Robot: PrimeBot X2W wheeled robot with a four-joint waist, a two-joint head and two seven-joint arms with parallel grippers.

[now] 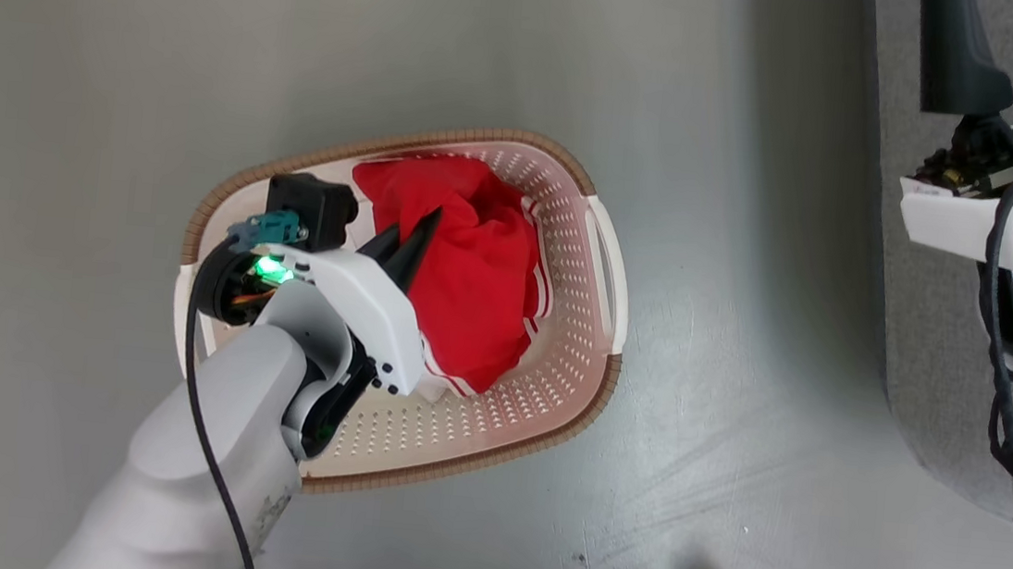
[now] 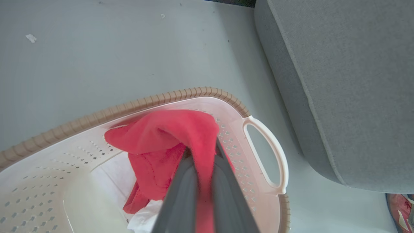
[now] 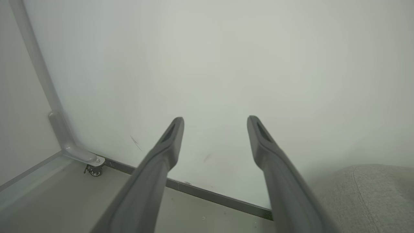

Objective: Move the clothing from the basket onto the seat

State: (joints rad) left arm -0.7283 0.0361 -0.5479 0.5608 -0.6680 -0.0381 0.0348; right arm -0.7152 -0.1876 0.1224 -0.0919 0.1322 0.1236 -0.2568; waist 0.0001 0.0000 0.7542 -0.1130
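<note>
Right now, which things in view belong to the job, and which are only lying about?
For the job: clothing, pinched by the shut left gripper; basket; seat.
Lying about: white scrap; small castor.

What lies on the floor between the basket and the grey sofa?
Nothing. In the left wrist view, the stretch between the basket and the sofa is bare grey floor.

clothing point(image 1: 476, 263) in basket point(image 1: 495, 400) | basket on floor point(image 1: 115, 98) | seat point(image 2: 349, 81) to right (apparently apart)
</note>
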